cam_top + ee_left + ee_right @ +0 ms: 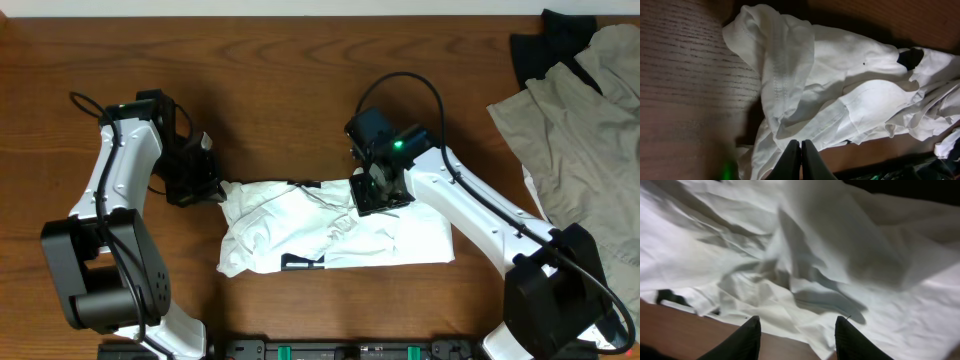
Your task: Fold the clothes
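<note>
- Shirt: crumpled, part-folded, centre of table, near edge.
- Left claw: pressed together at the shirt's left edge; whether it nips cloth, cannot tell.
- Right claw: spread over the shirt's far side, holding nothing.
- Step judged: regrasp between folds. The right claw next needs a clean edge.
</note>
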Tool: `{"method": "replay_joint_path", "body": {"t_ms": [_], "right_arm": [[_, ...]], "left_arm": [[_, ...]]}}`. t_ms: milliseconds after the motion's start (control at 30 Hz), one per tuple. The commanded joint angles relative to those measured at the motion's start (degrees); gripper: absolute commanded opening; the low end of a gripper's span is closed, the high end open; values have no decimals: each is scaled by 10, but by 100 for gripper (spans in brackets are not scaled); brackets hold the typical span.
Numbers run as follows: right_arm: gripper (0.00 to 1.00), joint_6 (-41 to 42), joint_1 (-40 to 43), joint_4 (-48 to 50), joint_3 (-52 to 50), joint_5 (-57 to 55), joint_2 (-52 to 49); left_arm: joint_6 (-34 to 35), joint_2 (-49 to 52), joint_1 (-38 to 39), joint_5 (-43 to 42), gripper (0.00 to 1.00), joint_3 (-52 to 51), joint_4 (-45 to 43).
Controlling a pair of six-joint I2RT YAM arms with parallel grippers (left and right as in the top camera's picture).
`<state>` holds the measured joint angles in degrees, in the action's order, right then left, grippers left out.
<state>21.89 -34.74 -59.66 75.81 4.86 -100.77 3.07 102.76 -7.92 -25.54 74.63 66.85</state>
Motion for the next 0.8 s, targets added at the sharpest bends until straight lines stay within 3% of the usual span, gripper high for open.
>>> {"method": "replay_joint_path", "body": {"t_ms": [0,200,433,633,767], "right_arm": [[46,15,0,-18,10,-60,-1],[42,12,-2,-31,8,-75,-1],[28,25,-1,20,-37,-137,-3],[26,25,-2,99,-110,-133,-3],[24,1,-6,126,-145,-61,-3]], "left_arm": [[2,-11,-1,-4,6,11,1],[2,-11,-1,-4,7,11,1],[2,-11,-1,-4,6,11,1],[2,-11,-1,-4,6,11,1],[2,-11,-1,-4,6,11,1]]}}
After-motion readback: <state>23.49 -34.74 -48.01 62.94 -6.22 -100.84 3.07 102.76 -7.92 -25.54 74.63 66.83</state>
